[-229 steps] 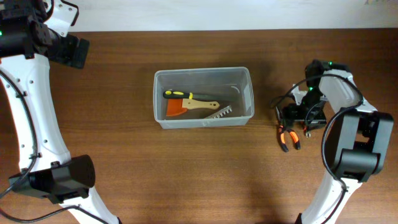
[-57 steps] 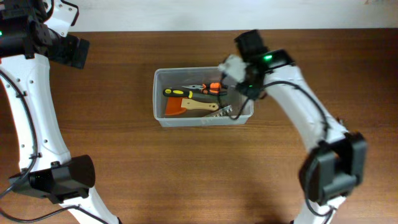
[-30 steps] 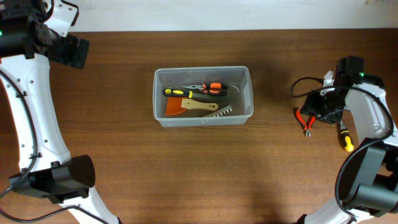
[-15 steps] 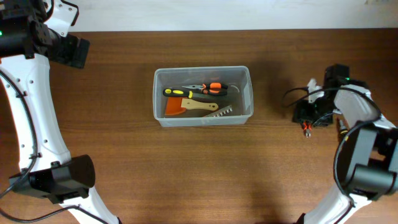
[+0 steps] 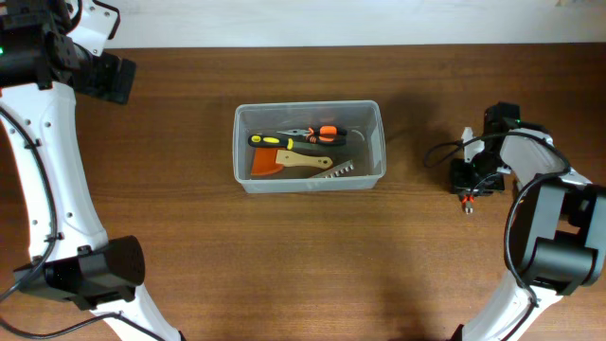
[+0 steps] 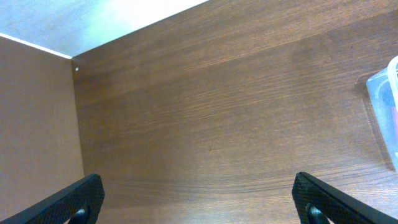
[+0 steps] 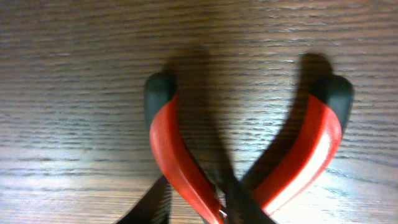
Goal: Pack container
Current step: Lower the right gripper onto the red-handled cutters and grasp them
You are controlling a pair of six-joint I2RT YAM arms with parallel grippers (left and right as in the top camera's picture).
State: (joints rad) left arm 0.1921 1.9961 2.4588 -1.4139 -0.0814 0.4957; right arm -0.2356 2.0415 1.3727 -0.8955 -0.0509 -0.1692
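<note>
The clear container (image 5: 309, 107) sits at mid-table, and its corner shows in the left wrist view (image 6: 385, 99). Inside lie orange-and-black pliers (image 5: 320, 133), a yellow-and-black tool (image 5: 268, 142) and a wood-handled orange scraper (image 5: 284, 161). To the right, my right gripper (image 5: 471, 177) is down on the table over red-handled pliers (image 5: 465, 198). In the right wrist view the gripper (image 7: 199, 208) is closing over the red handles (image 7: 171, 143) near the pivot. At the far left my left gripper (image 6: 199, 199) hangs open over bare wood.
A toothed metal tool (image 5: 337, 170) lies in the container's front right. The right arm's black cable (image 5: 438, 152) loops between the container and the right gripper. The table's back edge (image 6: 124, 28) and left edge (image 6: 76, 118) lie near the left gripper.
The right gripper has shifted left and down onto the red pliers, and its fingers are closing in on the handles. The left arm and the container have not moved.
</note>
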